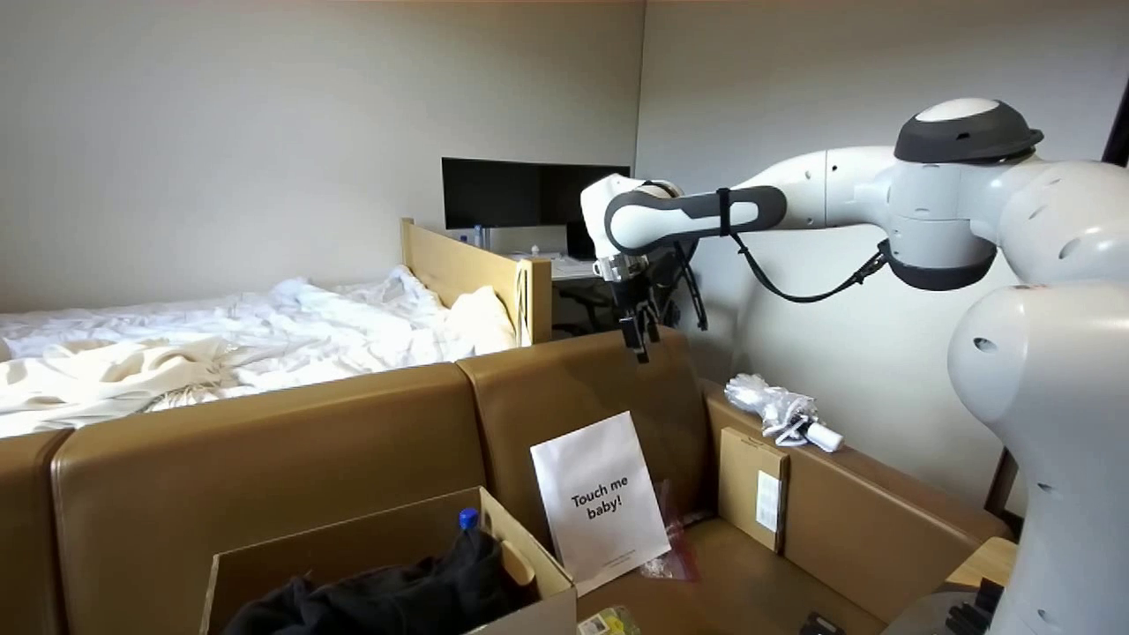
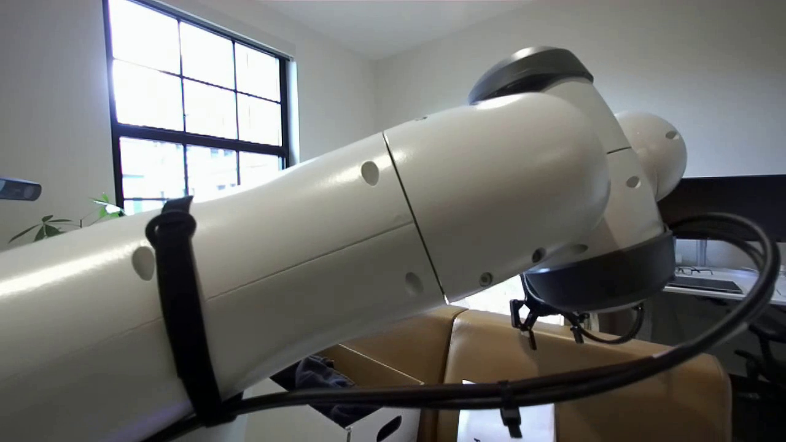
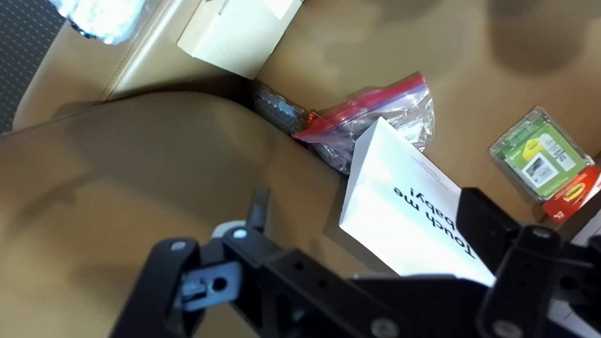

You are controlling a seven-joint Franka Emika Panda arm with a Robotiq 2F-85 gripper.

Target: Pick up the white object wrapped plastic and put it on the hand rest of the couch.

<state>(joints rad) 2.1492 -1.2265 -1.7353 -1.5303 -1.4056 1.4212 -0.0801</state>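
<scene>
The white object wrapped in plastic (image 1: 776,409) lies along the top of the couch's hand rest (image 1: 900,498) in an exterior view. Part of it (image 3: 107,19) shows at the top left of the wrist view, on the same hand rest (image 3: 89,75). My gripper (image 1: 642,342) is up over the couch's backrest, apart from the object and to one side of it. It also shows under the arm in an exterior view (image 2: 556,341). In the wrist view my gripper (image 3: 368,206) has its fingers wide apart with nothing held between them.
A white "Touch me baby!" sign (image 1: 604,503) leans on the backrest. A flat cardboard box (image 1: 752,485) leans against the hand rest's inner side. A zip bag (image 3: 375,112) and a green package (image 3: 540,155) lie on the seat. An open box (image 1: 529,608) holds dark cloth.
</scene>
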